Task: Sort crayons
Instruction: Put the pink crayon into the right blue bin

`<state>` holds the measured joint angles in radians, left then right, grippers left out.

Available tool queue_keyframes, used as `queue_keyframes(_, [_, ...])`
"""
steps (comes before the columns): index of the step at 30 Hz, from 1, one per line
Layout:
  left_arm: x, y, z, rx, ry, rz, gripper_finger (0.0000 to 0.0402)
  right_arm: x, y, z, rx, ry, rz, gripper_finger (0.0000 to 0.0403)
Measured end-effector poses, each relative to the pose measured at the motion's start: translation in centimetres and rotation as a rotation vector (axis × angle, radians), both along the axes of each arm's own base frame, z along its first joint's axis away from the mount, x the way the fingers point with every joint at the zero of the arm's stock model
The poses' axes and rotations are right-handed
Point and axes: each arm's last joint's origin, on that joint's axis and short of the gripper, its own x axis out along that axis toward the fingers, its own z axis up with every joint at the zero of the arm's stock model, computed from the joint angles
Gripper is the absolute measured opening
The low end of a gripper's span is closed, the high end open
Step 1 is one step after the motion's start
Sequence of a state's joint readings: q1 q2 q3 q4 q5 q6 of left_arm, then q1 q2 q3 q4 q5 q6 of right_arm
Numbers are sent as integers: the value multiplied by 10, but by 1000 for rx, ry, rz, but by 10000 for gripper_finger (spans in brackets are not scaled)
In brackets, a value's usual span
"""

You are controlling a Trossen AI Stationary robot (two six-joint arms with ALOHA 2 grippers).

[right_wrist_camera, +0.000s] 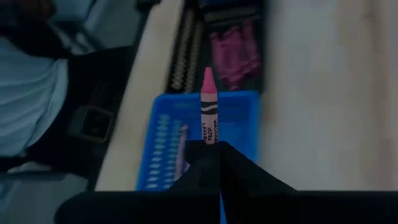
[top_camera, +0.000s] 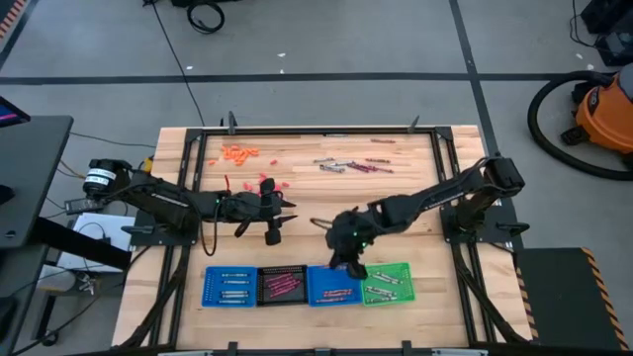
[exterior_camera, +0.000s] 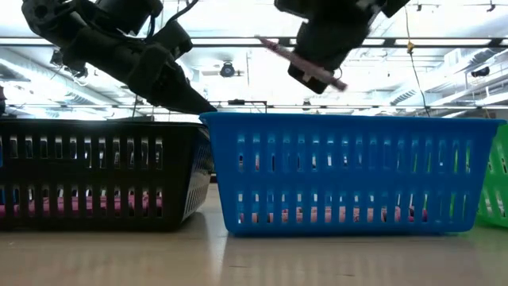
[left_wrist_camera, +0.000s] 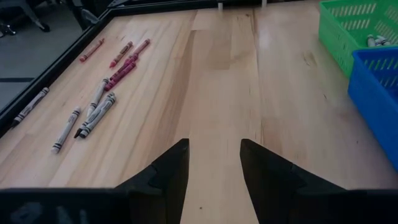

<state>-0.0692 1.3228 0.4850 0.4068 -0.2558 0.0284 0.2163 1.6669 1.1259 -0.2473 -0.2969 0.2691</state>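
Note:
My right gripper hangs over the right-hand blue tray, shut on a pink crayon. In the low view the crayon shows above that tray's rim. My left gripper is open and empty above mid-table; its fingers stand apart in the left wrist view. Several loose grey and maroon crayons lie flat on the table at the far side, also in the left wrist view. More crayons lie in the trays. My right gripper pinches the pink crayon by its blunt end between its two fingers. The crayon lies across the fingers and sticks out to the side, pointed end outward. It is lifted clear, tilted, above the blue tray.
Several trays stand in a row near the front edge: blue, black with magenta crayons, blue, and green with grey crayons. Orange bits and red bits lie at the far left. Bare wood lies between the grippers and the loose crayons.

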Motion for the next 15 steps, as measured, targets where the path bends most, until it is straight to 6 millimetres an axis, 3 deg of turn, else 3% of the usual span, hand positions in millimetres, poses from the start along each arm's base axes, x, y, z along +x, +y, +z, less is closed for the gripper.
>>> queue_keyframes(5, [0,0,0,1,0,0,155,2,22,-13,24,17,54,6])
queue_keyframes(15, [0,0,0,5,1,-2,155,10,42,-58,38,163,26,6])
